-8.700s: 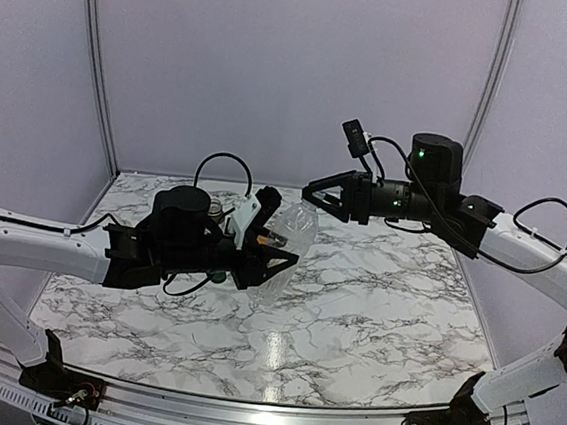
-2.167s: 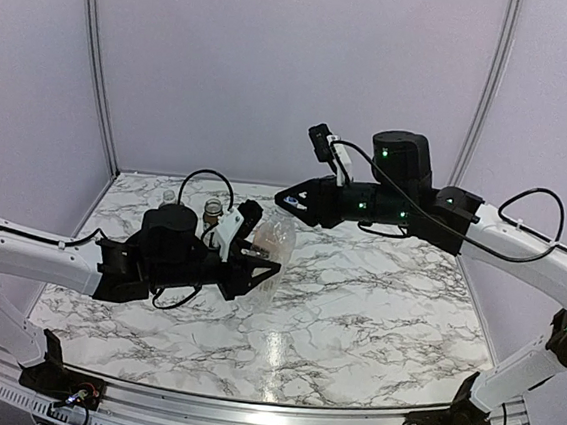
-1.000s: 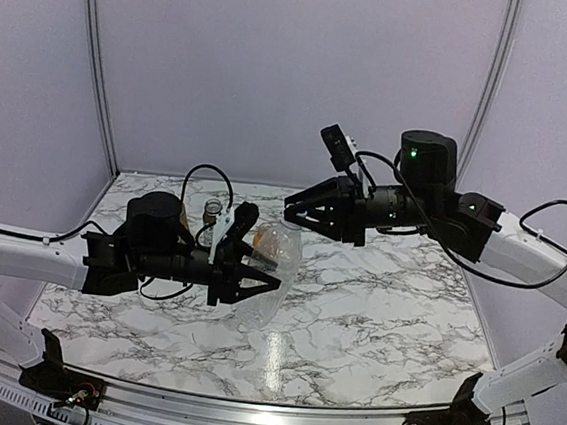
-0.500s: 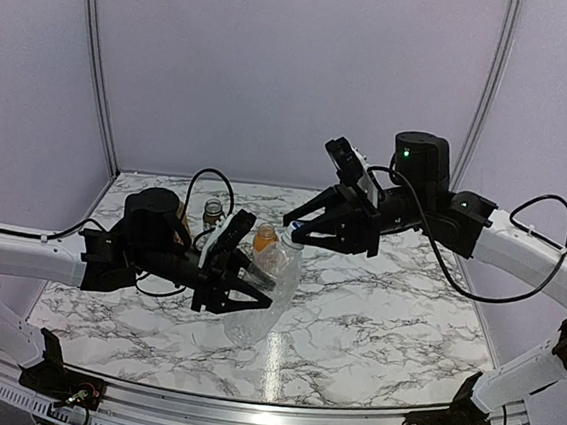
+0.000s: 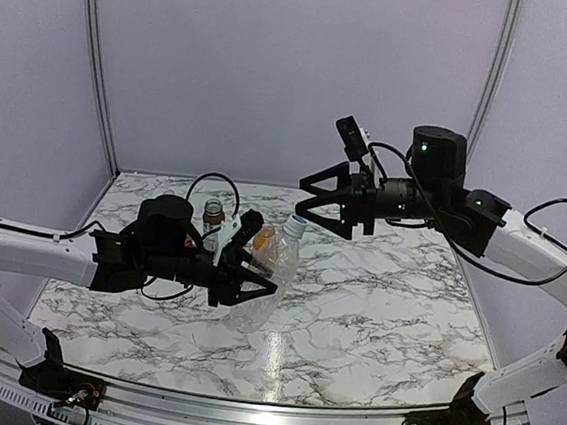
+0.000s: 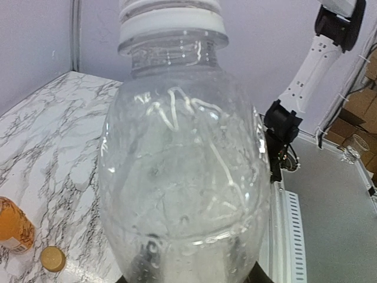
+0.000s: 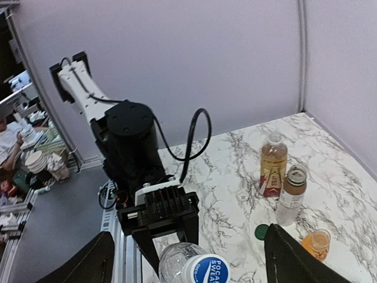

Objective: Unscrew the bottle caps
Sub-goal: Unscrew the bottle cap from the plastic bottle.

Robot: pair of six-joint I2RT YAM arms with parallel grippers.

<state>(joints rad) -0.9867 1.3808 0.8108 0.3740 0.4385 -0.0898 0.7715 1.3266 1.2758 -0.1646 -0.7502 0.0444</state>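
Observation:
My left gripper (image 5: 256, 266) is shut on the tall clear bottle (image 5: 270, 272), holding it tilted above the table. That bottle (image 6: 182, 165) fills the left wrist view, and only the tips of the fingers (image 6: 127, 277) show at its base. Its white and blue cap (image 5: 294, 226) sits on the neck, and the cap (image 7: 207, 270) appears low in the right wrist view. My right gripper (image 5: 304, 201) hangs open just above the cap, touching nothing. Between my right gripper's (image 7: 189, 247) spread fingers (image 7: 99, 258) lie the cap and the left gripper.
On the marble table (image 7: 235, 171) stand an amber tea bottle (image 7: 272, 165), a short uncapped bottle (image 7: 290, 197) and an uncapped orange juice bottle (image 7: 315, 243). A dark green cap (image 7: 262, 231) and a white cap (image 7: 242, 196) lie loose beside them. A yellowish-tan cap (image 6: 52, 258) lies near the juice bottle (image 6: 12, 224).
My right gripper was shut around the bottle's cap; it has opened wide and drawn up and back from it. The cap stays on the bottle. The left arm shifted slightly with the bottle.

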